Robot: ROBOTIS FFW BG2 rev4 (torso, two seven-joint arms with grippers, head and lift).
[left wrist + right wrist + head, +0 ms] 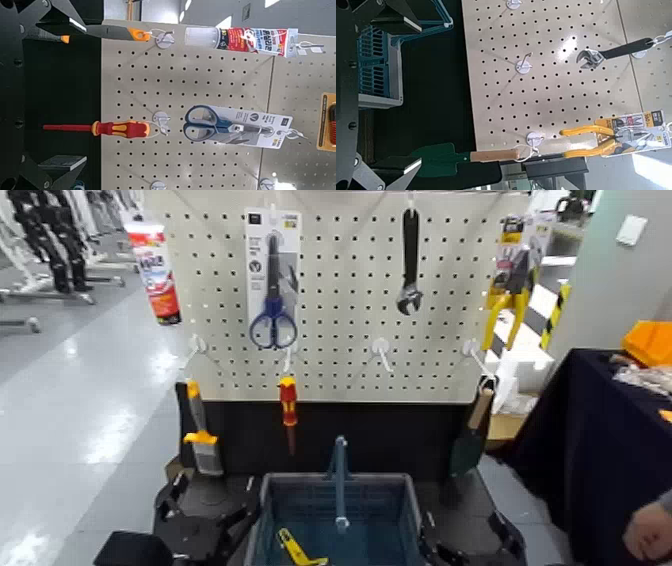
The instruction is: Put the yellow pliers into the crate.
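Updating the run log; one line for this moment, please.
Yellow pliers: hanging on pegboard | crate: yellow tool inside | right gripper: open, empty | left gripper: empty

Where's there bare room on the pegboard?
Pegboard: bare between scissors and wrench; bare hook lower, between screwdriver and trowel. Crowded: right edge, yellow pliers above trowel.
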